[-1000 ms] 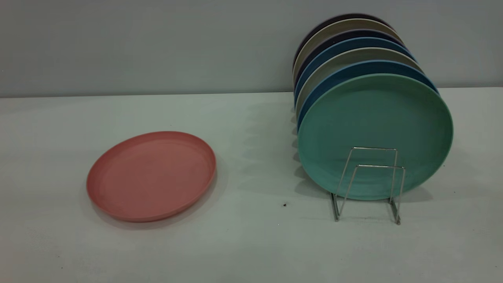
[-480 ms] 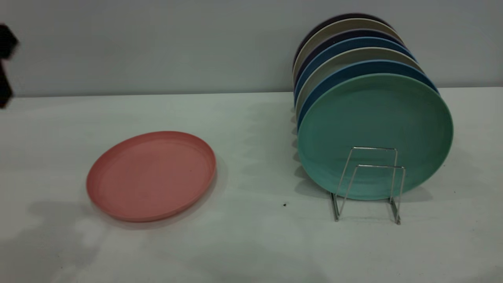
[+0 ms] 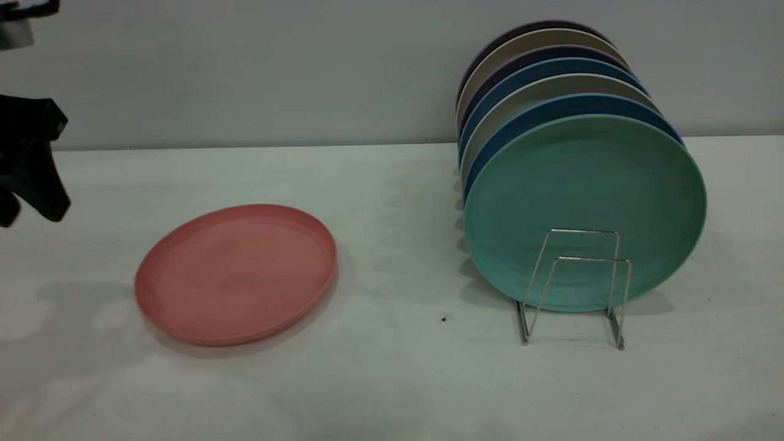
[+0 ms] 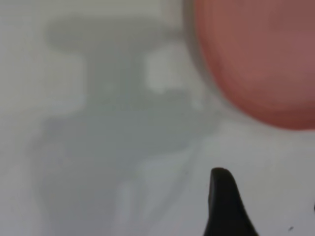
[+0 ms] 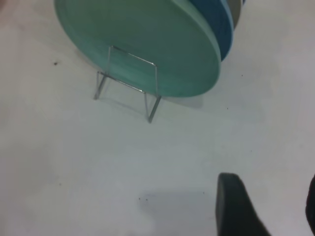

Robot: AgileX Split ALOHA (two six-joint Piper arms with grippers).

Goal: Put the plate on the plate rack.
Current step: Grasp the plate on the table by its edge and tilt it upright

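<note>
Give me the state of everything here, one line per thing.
Pink plate: flat on the table, untouched.
Rack: front slot free.
Teal plate: upright in the rack, frontmost.
Blue plate: upright behind the teal one.
Left gripper: above the table, left of the pink plate, holding nothing.

Lab-style test bench: bare white table [image 3: 392, 380], blank grey wall [image 3: 245, 67], staged plate rack [image 3: 576, 288]

eight plates [image 3: 236, 274], one plate rack [image 3: 576, 285]
</note>
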